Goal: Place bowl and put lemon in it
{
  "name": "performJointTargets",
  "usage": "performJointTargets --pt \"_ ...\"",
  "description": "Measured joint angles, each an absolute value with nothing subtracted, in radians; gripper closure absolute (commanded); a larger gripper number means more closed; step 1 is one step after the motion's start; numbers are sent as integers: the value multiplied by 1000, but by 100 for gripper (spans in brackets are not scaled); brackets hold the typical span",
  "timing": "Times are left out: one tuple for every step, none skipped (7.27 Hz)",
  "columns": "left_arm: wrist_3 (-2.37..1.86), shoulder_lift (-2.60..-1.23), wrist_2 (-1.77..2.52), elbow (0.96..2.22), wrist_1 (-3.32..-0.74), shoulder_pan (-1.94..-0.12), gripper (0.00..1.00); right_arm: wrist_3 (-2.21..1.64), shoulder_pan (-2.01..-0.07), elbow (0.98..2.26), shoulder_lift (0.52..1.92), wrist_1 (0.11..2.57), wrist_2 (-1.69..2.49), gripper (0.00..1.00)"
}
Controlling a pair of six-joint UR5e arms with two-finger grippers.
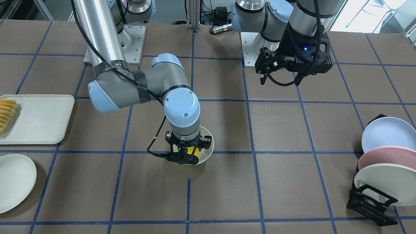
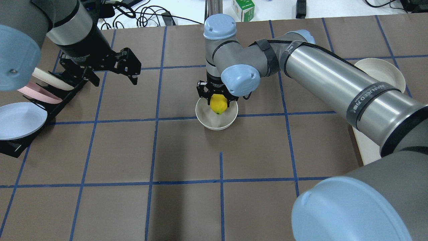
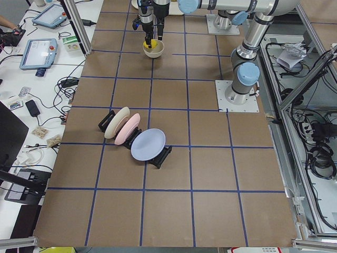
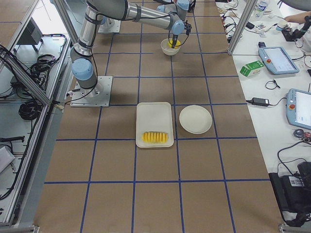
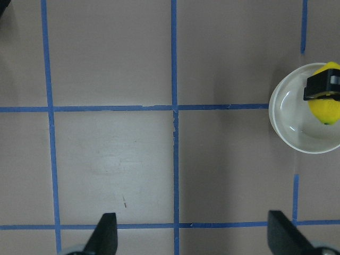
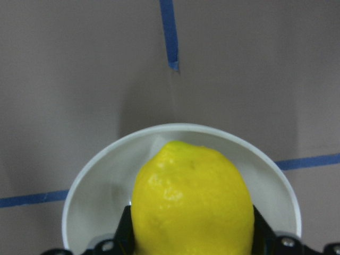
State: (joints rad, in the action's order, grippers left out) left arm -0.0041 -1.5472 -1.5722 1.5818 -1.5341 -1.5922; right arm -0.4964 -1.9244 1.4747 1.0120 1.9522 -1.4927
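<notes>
The cream bowl (image 2: 217, 123) stands upright near the table's middle, on a blue tape line. It also shows in the front view (image 1: 207, 152) and in the left wrist view (image 5: 295, 125). My right gripper (image 2: 219, 99) is directly over it, pointing down, shut on the yellow lemon (image 2: 219, 104). The lemon (image 6: 191, 207) hangs at the bowl's opening, over the inside of the bowl (image 6: 103, 183). I cannot tell whether it touches the bottom. My left gripper (image 2: 115, 77) is open and empty, raised above the table to the bowl's left, its fingertips (image 5: 106, 234) spread wide.
A black rack with blue, pink and cream plates (image 1: 386, 156) stands at the table's left side, below my left arm. A cream tray (image 1: 42, 120) with a ridged bread roll and a flat cream plate (image 1: 14, 182) lie on my right side.
</notes>
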Motion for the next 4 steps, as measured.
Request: performJointTargets --pt "-1 -1551 -1574 1581 -1516 -1596 0 -497 -1924 1498 1012 1958 -1493 63" --pt "2 -1555 -1574 1581 -1490 -1598 0 -497 -1924 1513 1013 1965 -1493 51" --pt "3 -1556 -1574 1583 -1474 -1598 0 -496 -1928 1518 1014 1972 -1493 29" --pt "3 -1556 -1574 1585 -1467 -1597 0 -496 -1933 1521 1013 1982 -1493 11"
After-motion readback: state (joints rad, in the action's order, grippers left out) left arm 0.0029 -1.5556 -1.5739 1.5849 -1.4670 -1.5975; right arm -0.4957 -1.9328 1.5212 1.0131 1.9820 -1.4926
